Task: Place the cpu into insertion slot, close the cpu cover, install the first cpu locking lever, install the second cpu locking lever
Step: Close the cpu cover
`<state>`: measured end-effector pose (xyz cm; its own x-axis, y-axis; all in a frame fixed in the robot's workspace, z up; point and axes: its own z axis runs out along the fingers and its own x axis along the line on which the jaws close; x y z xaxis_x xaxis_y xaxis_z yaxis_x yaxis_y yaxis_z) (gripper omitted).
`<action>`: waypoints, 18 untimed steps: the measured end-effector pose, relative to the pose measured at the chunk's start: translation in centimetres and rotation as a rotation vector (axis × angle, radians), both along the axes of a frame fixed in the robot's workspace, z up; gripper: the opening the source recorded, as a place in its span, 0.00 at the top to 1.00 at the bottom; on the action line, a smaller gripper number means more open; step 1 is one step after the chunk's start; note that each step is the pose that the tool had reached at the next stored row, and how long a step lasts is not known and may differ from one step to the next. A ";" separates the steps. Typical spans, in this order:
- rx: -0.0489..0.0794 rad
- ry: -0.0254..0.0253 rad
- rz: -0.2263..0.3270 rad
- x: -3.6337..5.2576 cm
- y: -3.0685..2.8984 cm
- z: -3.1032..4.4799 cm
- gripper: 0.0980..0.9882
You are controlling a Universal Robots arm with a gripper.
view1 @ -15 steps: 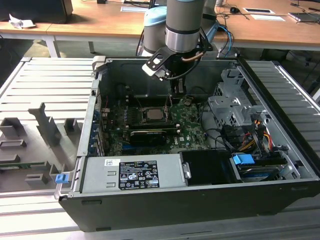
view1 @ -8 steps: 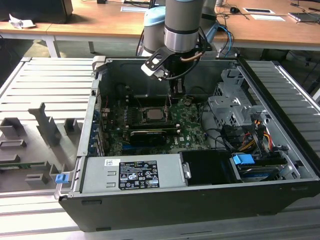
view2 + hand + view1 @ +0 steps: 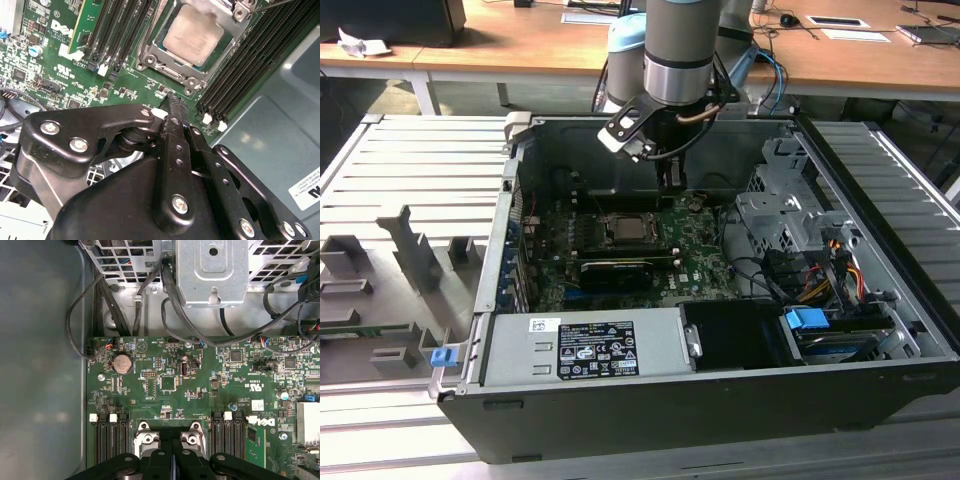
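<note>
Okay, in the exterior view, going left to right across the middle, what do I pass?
grey fixture tray → computer case's side wall → the cpu → silver drive cage → red and yellow cables → ribbed grey panel

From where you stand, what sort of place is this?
Probably a robotics lab or test workshop: a robot arm reaches into an open computer case on a slatted metal bench, with wooden desks behind.

Wooden desks point(image 3: 520, 50) behind — grey slatted workbench point(image 3: 415, 165).
</note>
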<state>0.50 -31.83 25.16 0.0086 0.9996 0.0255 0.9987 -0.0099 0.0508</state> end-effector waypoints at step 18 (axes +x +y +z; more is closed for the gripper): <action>0.001 0.0000 0.002 -1.51 -0.03 -0.50 0.99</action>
